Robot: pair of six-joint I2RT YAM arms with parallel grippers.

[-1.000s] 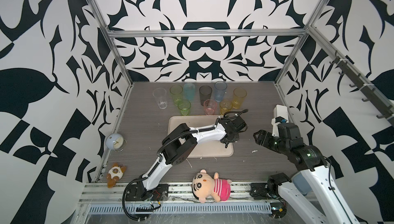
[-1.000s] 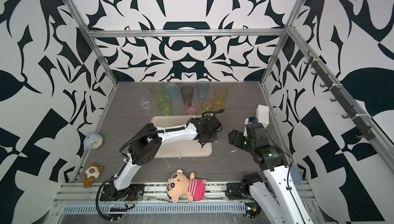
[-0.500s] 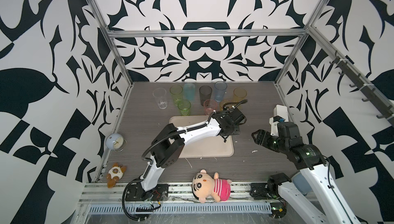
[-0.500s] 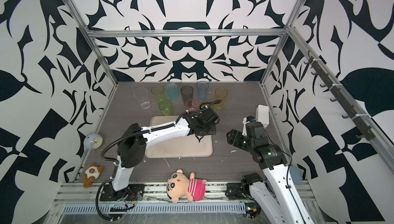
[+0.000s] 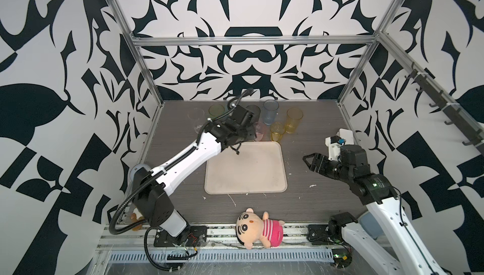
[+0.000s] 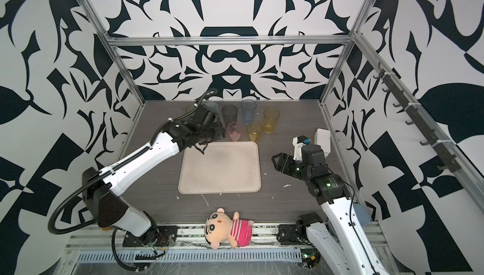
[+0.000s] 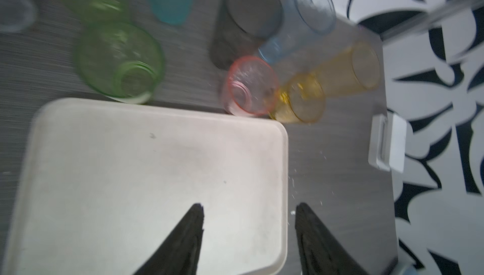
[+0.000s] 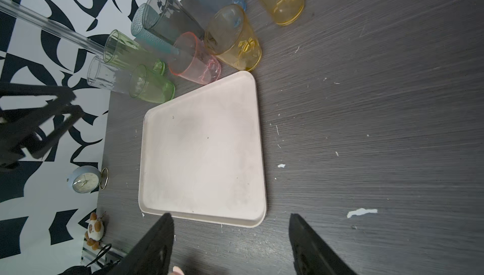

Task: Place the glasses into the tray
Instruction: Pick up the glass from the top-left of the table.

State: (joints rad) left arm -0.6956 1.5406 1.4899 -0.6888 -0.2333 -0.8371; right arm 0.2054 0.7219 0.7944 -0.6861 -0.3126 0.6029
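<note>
The beige tray (image 5: 245, 167) (image 6: 220, 167) lies bare in the middle of the table. Several glasses stand just behind it: clear (image 5: 195, 119), green (image 7: 119, 61), grey (image 6: 229, 114), blue (image 5: 270, 111), pink (image 6: 235, 131), short yellow (image 5: 277, 131) and tall yellow (image 5: 293, 119). My left gripper (image 5: 247, 135) (image 7: 248, 205) hangs open and empty above the tray's far edge, in front of the pink glass. My right gripper (image 5: 307, 162) (image 8: 230, 214) is open and empty, high over bare table to the right of the tray (image 8: 201, 150).
A small white box (image 5: 345, 135) stands at the right edge of the table. A doll (image 5: 258, 228) lies at the front edge. A small clock (image 8: 86, 179) and a plush toy (image 8: 95, 228) sit at the left side. White scraps dot the table.
My left gripper has opened, risen and swung from the tray's right side to its far edge near the glasses. The right arm has barely moved.
</note>
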